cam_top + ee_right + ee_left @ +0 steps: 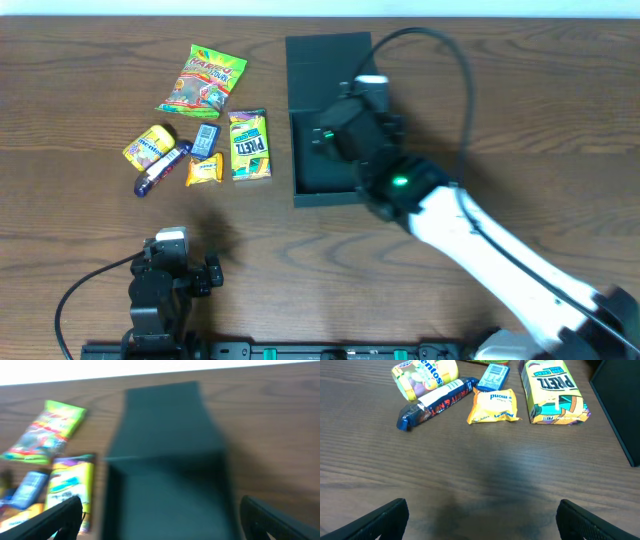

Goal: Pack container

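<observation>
The right arm (480,235) covers much of the container (325,70), and its wrist view is blurred, so I can't tell what lies inside. The black box sits just right of the snacks, flap lid folded back toward the far edge. The right gripper (160,515) hovers over it, spread wide and empty. The left gripper (482,515) is also spread wide, holding nothing. The Pretz box (555,392) and mentos tub (422,377) lie on the table (480,60).

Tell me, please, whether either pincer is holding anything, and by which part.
Nothing is held: the left pincer and the right pincer, above the matte black cardboard box, both stand open and empty.
</observation>
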You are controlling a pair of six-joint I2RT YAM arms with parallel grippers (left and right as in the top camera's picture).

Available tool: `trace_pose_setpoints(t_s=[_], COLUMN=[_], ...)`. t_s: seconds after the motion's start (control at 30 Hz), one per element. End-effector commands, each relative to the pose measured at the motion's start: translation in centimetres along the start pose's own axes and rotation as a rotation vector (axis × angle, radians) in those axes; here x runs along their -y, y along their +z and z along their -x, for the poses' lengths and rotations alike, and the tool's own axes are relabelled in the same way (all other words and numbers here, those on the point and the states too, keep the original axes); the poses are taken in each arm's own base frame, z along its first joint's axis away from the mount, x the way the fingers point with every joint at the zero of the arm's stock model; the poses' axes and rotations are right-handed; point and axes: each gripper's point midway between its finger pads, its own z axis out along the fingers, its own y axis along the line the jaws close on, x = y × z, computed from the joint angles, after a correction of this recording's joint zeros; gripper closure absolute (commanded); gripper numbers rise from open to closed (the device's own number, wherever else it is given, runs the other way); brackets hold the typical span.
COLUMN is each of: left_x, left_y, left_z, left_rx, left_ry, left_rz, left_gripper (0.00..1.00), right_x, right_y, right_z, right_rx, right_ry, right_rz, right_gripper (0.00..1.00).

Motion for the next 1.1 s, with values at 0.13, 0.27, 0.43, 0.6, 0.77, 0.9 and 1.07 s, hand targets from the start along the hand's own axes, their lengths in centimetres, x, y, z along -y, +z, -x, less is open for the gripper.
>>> trace_pose_setpoints(t_s=[0.13,0.27,0.43,0.6,0.77,0.9,1.07], left_x=[-0.4,-0.4,-0.4,-0.4,-0.4,-0.4,-0.4], left_y=[0.1,0.1,0.1,0.1,0.1,0.1,0.1], left_z=[-0.3,-0.3,-0.2,-0.3,-0.3,-0.2,-0.2], left_rx=[-0.004,-0.004,-0.004,-0.004,-0.004,-0.004,-0.004], left_ry=[0.002,0.002,0.002,0.002,0.002,0.002,0.002], left_rz=[0.024,0.024,0.024,0.024,0.024,0.024,0.024], left_gripper=[0.05,0.05,0.05,0.05,0.05,0.05,0.04], right_x=[5.9,9.6,11.6,12.3,13.9,13.4,13.8], right_y=[-4.6,-6.7,-9.5,-13.4,-16.9,-18.7,-19.9], right_z=[0.4,-0.9,-2.2,-3.1,-4.3,-6.4,-9.7], right_rx=[-0.093,-0.170,-0.229,-0.212,-0.125,-0.121,-0.231], right_ry=[-0.120,-0.119,-0.107,-0.085,-0.058,-0.098,-0.123], right_rz=[-0.046,-0.119,-0.122,-0.047,-0.002,0.118,0.157], right_gripper=[0.01,0.01,0.04,0.04,0.01,0.01,0.02])
